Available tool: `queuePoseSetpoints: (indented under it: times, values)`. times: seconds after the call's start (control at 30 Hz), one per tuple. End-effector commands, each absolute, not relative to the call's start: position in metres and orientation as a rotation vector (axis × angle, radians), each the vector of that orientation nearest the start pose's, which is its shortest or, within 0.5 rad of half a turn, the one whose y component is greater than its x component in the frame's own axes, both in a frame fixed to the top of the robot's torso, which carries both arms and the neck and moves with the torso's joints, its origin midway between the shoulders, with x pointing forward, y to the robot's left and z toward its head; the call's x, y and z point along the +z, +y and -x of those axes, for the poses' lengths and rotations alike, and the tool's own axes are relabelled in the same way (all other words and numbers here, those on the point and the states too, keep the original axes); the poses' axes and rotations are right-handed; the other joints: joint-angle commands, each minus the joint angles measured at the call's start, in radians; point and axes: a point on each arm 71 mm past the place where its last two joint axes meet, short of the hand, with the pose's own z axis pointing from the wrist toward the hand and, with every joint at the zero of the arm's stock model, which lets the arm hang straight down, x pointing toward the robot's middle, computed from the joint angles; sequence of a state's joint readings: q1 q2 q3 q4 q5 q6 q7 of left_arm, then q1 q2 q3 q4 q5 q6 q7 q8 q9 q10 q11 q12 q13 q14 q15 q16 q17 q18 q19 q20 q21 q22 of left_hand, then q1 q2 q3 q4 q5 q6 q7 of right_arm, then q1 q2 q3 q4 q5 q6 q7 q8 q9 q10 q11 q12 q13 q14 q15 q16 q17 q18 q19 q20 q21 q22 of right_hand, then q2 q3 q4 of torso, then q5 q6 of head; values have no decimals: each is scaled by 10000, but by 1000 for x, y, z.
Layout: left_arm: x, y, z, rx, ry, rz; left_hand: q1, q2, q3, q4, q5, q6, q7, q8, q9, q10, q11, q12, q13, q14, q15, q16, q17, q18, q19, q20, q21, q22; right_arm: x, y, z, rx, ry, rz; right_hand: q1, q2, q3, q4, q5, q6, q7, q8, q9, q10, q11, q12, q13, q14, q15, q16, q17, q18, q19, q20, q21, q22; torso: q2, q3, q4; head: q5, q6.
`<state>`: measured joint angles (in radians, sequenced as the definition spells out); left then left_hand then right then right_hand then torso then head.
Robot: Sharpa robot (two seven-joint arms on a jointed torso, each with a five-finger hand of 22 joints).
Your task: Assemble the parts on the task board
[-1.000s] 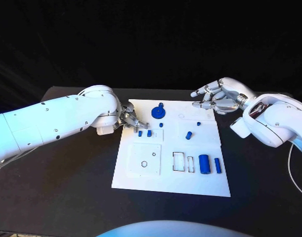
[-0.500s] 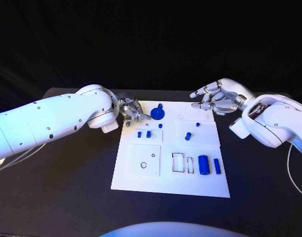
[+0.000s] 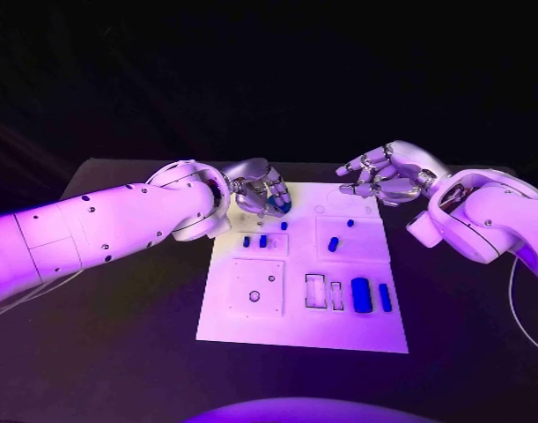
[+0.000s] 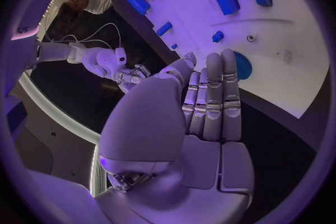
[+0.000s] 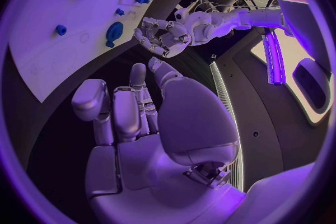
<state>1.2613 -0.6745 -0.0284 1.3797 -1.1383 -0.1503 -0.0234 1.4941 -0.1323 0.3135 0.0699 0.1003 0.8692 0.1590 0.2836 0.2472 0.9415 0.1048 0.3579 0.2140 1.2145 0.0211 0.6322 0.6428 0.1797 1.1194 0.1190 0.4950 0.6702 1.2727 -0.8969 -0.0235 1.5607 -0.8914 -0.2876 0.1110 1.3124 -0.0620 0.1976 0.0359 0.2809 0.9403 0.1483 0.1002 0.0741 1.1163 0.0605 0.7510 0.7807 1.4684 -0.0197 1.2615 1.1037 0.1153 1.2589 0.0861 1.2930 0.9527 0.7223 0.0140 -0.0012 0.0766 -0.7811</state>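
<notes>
The white task board (image 3: 297, 330) lies in the middle of the black table. A blue gear (image 3: 280, 205) sits near its far left corner. My left hand (image 3: 259, 194) hovers right over the gear and partly hides it, holding nothing. In the left wrist view the left hand (image 4: 206, 106) has its fingers stretched side by side, and the gear (image 4: 243, 65) lies just past the fingertips. Small blue pegs (image 3: 254, 240) and another peg (image 3: 334, 244) stand mid-board. Two blue cylinders (image 3: 363, 294) lie near the right edge. My right hand (image 3: 383, 180) hangs empty, fingers loosely spread, over the far right corner.
Outlined recesses (image 3: 317, 291) and a square plate (image 3: 257, 286) mark the nearer half of the board. Black table (image 3: 116, 335) surrounds it on all sides. The right wrist view shows my left hand (image 5: 165, 37) beside the gear (image 5: 113, 30).
My left hand has moved from the board's left edge toward the far side and now sits over the blue gear. The right hand has stayed where it was.
</notes>
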Motion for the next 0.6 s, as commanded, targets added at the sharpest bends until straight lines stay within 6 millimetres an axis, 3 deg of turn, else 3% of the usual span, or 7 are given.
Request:
queuePoseSetpoints:
  times: [0.03, 0.1, 0.23, 0.4, 0.6]
  values:
    - [-165, 142, -516, -8695, 17130, -1843, -216, -97, -63, 22, 12, 239, -65, -216, -211, 302, -98, -189, -323, 617, -90, 584, 213, 60, 559, -90, 281, 129, -139, -211, -490, 10799, 16464, -2257, -42, 56, 69, -3, 52, 33, 44, 69, -9, -86, -6, -21, -10, 123, 12, -34, -9, 58, -81, 19, -36, -9, 1, -2, 2, -25, -12]
    - [-167, 139, -517, -8456, 17194, -2133, -413, -159, -144, 112, 9, 436, -92, -377, -365, 457, -111, -354, -567, 938, -114, 1288, 670, 34, 849, -96, 398, 184, -139, -211, -490, 10801, 16463, -2256, -42, 56, 69, -3, 52, 33, 44, 69, -9, -86, -6, -21, -10, 123, 12, -34, -9, 58, -81, 19, -36, -9, 6, -1, -11, -24, 61]
    - [-173, 133, -519, -7981, 17372, -2651, -650, -250, -385, 253, -3, 737, -140, -583, -556, 740, -167, -517, -844, 2006, -177, 4097, 3177, -14, 1556, -144, 991, 590, -139, -210, -490, 10805, 16458, -2253, -38, 61, 78, -5, 56, 35, 43, 71, -9, -84, -8, -17, -8, 124, 11, -37, -10, 59, -81, 19, -38, -11, 14, 3, -20, -18, -2]
    - [-179, 128, -522, -7323, 17624, -3056, -661, -219, -553, 333, 3, 1019, -193, -872, -785, 1101, -232, -746, -1144, 2680, -237, 6354, 5301, -469, 2696, -227, 3869, 3043, -139, -210, -490, 10804, 16449, -2257, -38, 61, 78, -5, 56, 35, 43, 71, -9, -84, -8, -17, -8, 124, 11, -37, -10, 59, -81, 19, -38, -11, 12, 3, -11, -34, -20]
    - [-187, 123, -524, -6617, 18101, -3365, -658, -191, -635, 401, 5, 1271, -255, -1046, -915, 1417, -302, -930, -1321, 2860, -306, 6872, 5670, -720, 3164, -295, 5467, 4446, -139, -209, -490, 10812, 16437, -2250, -32, 70, 89, -7, 65, 36, 42, 74, -9, -85, -9, -20, -14, 123, 10, -46, -21, 60, -84, 18, -44, -20, 3, 1, -6, -18, -9]
